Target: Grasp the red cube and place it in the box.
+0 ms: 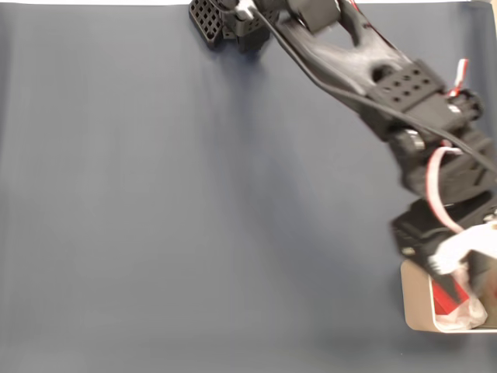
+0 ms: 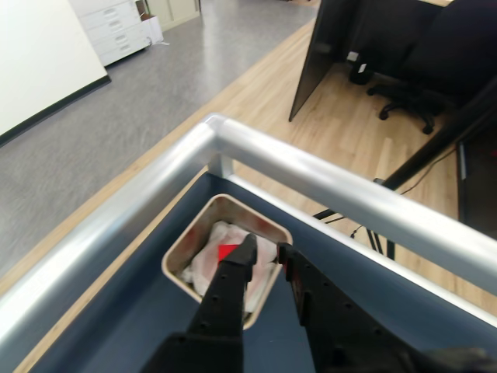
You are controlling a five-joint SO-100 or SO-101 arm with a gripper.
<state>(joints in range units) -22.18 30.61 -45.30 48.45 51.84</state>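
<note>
arm: black, printed, runs from base [image 1: 221, 19] at top edge of fixed view diagonally down to lower right, ends over the box
gripper [image 2: 265, 250]: wrist view shows two black fingers pointing down into the box, tips slightly apart, narrow gap between them; nothing clamped that I can see
left finger [image 2: 229, 287]: tip sits just right of the cube, touching or nearly so, can't tell which
right finger [image 2: 311, 299]: tip over the box's right rim; a bit of red shows on its inner edge, too small to identify
cube [image 2: 227, 252]: red, inside the box on the white lining, near the middle, partly hidden by the left finger tip
cube in fixed view: red patch [image 1: 448, 294] shows inside the box under the gripper, blurred; cube or red marking, can't tell
box [image 2: 180, 250]: beige-grey, rounded corners, thin walls, crumpled white lining [image 2: 208, 255] inside; sits on the mat in the table corner
box in fixed view [image 1: 415, 299]: lower right, cut by the right frame edge, partly covered by the gripper
mat [image 1: 194, 202]: dark blue-grey, covers the table, bare apart from arm and box
rail [image 2: 326, 183]: silver metal, rounded corner, borders the table just beyond the box
cables [image 1: 435, 183]: red-and-white lead loops along the wrist, black cable runs along the arm
background, wrist view: wood floor, grey carpet, office chair [image 2: 411, 74], white drawer unit [image 2: 116, 31]
</note>
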